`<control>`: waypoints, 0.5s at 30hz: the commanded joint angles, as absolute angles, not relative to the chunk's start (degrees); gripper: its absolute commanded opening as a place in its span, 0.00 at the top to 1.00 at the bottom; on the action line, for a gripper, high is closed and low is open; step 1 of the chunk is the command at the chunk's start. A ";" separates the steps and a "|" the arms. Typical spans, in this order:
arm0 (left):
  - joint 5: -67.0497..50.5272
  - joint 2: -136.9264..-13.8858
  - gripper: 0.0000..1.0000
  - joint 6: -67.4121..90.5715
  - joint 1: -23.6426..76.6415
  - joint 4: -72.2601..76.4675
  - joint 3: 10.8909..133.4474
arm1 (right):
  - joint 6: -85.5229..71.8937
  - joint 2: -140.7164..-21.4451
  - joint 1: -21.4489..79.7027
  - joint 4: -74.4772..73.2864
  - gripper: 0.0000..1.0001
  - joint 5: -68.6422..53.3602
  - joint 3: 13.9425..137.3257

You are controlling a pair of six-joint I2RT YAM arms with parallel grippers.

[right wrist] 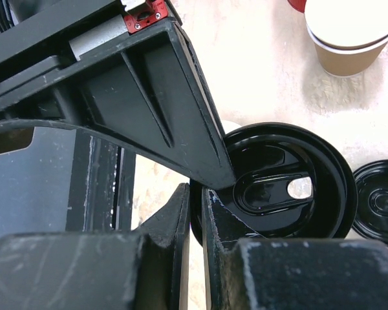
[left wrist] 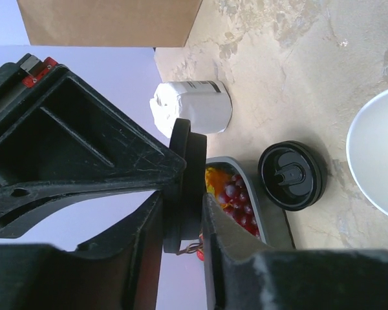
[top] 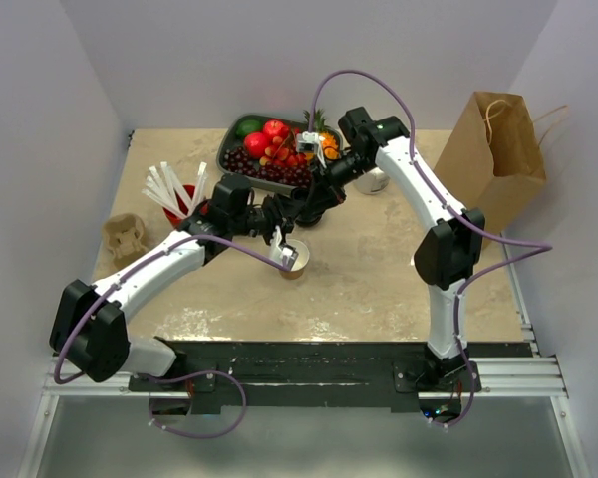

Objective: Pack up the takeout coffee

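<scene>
- The cup (top: 293, 263) stands open near the centre of the table (top: 379, 284). It is white inside and has nothing on top.
- The left gripper (left wrist: 193, 187) is just beside the cup, at 11 o'clock. Its jaws are narrow, with a black lid (left wrist: 181, 139) on edge between them, pressed on both faces as far as I can see.
- The right gripper (right wrist: 204, 190), at 1 o'clock from the cup, pinches the same lid (right wrist: 278, 194) by the rim only, jaws almost together.
- A loose lid (left wrist: 292, 175) lies flat near the cup.
- The bag (top: 498, 149) stands at 2 o'clock, well apart, and the tray (top: 225, 159) at 12 o'clock.
- Risk: the rim pinch is small, so that lid may swing or drop when it is pressed down.
- Risk: nothing holds the light cup, so a crooked push may tip it or dent its wall.
- Risk: the wrists are close together and may knock each other.
</scene>
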State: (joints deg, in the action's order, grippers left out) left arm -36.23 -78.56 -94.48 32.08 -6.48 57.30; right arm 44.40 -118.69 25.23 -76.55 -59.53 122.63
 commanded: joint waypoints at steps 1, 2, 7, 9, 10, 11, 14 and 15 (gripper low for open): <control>-37.71 -78.93 0.76 -96.68 32.78 -1.67 57.30 | 44.12 -116.10 26.37 -82.97 1.00 -61.96 124.10; -37.62 -78.93 0.79 -96.33 32.87 -1.76 57.39 | 44.03 -116.19 26.37 -82.97 0.98 -61.96 124.19; -36.65 -77.96 0.90 -91.51 33.05 -1.76 57.74 | 40.62 -114.71 22.70 -80.27 0.60 -63.97 126.38; -35.34 -77.09 0.90 -84.23 33.05 -1.41 58.36 | 35.28 -113.30 20.14 -73.79 0.53 -65.30 126.56; -34.81 -76.82 0.92 -80.89 33.13 -1.32 58.79 | 33.07 -111.81 17.78 -71.13 0.46 -65.65 126.48; -33.33 -76.56 0.92 -71.98 33.05 -1.06 60.02 | 30.96 -110.84 16.71 -68.15 0.44 -65.57 126.13; -29.89 -76.29 0.93 -51.43 32.44 -2.37 64.14 | 22.26 -104.98 13.89 -53.40 0.39 -62.51 119.65; -29.71 -76.38 0.94 -45.93 31.91 -2.90 65.12 | 17.02 -103.11 13.71 -43.08 0.39 -61.27 116.40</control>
